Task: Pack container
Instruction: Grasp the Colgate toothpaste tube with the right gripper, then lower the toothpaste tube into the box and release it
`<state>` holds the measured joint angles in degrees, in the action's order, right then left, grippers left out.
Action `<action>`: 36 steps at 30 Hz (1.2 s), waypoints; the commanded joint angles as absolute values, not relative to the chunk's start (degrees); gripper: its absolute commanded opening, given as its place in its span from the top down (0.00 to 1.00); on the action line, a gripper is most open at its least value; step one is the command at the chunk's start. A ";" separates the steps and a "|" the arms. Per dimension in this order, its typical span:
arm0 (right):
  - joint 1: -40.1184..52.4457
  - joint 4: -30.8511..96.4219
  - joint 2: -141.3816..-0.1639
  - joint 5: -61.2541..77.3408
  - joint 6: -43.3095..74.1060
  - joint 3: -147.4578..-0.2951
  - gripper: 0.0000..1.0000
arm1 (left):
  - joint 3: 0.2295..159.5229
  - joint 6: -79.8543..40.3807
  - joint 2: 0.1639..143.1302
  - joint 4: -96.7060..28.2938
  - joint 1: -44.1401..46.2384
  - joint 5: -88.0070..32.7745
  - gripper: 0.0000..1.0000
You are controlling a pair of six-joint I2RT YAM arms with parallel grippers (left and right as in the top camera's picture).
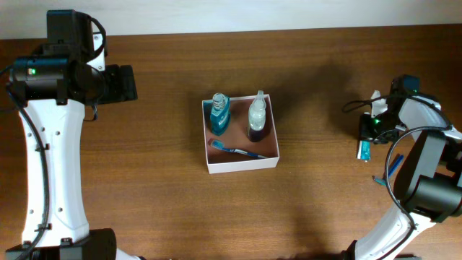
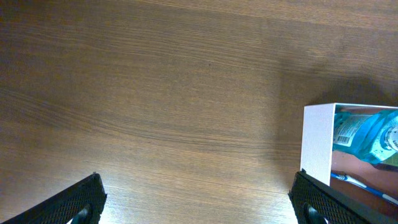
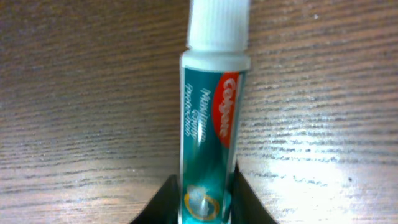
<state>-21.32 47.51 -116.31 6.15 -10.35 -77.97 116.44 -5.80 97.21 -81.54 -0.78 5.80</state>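
A dark brown wood-grain worktop filled the scene, with a pale strip of wall along its far edge. The container, a shallow white-walled box with a reddish-brown floor, sat at the centre of the worktop.

Inside it, a blue bottle and a clear bottle sat side by side against the far wall. A blue toothbrush lay slantwise just in front of them. The strip of floor along the near wall looked free.

The right gripper was out at the right side of the worktop, pinching the middle of a toothpaste tube. The tube's long axis ran straight between the fingers, with its white cap pointing away from them. Whether the tube rested on the wood or hung just above it could not be told.

From this gripper the container lay to the left, well apart, with bare wood between and nothing in the way. The tube would probably need to be turned to fit alongside the toothbrush, and the bottles crowded the far half.

The left gripper hung over the far left of the worktop, its fingers spread wide and empty. The container's white wall showed at the right edge of its view.
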 commanded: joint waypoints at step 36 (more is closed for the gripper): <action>31.64 61.63 -90.80 6.94 -44.62 -87.15 0.96 | 116.27 -5.52 97.60 -81.71 -0.93 5.37 0.04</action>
